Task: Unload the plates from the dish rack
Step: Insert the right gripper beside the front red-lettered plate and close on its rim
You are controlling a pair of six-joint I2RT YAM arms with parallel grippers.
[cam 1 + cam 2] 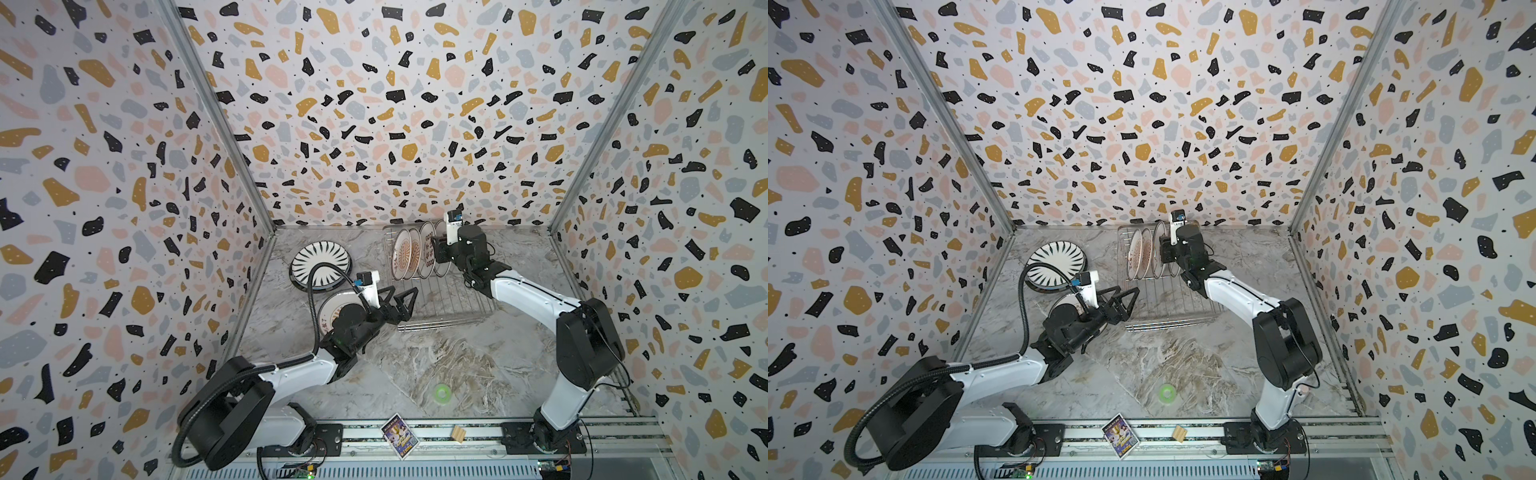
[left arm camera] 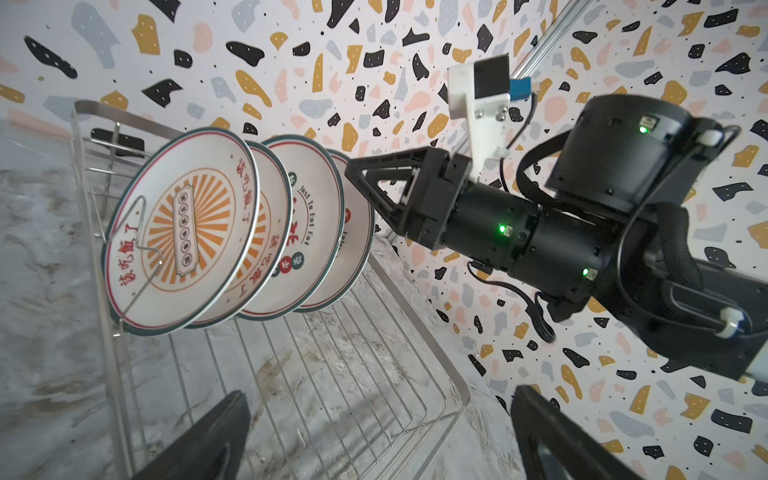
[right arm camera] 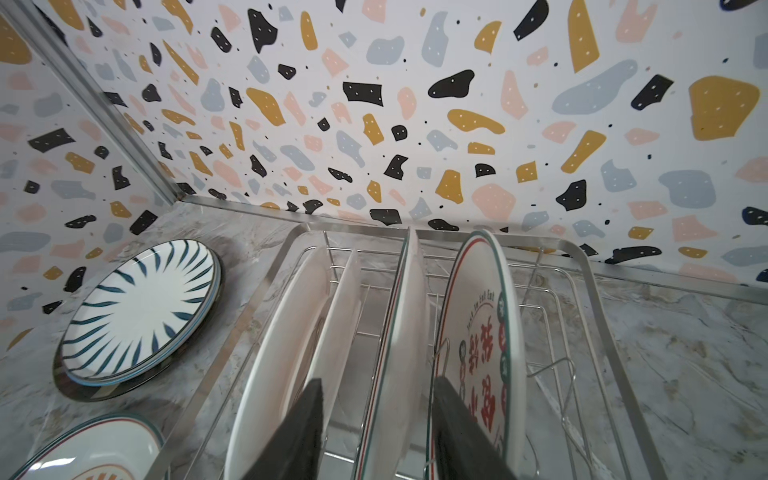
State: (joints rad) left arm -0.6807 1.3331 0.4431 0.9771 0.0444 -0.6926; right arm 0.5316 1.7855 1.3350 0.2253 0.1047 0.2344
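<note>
In both top views, four plates (image 1: 409,253) stand on edge at the far end of the dish rack (image 1: 446,321). My right gripper (image 1: 436,249) is in among them. My left gripper (image 1: 402,297) is spread wide at the rack's left side, holding nothing. Left wrist — the plates lean between prongs. Right wrist — my fingers (image 3: 301,432) straddle one of the plates; whether they pinch it, I cannot tell.
</note>
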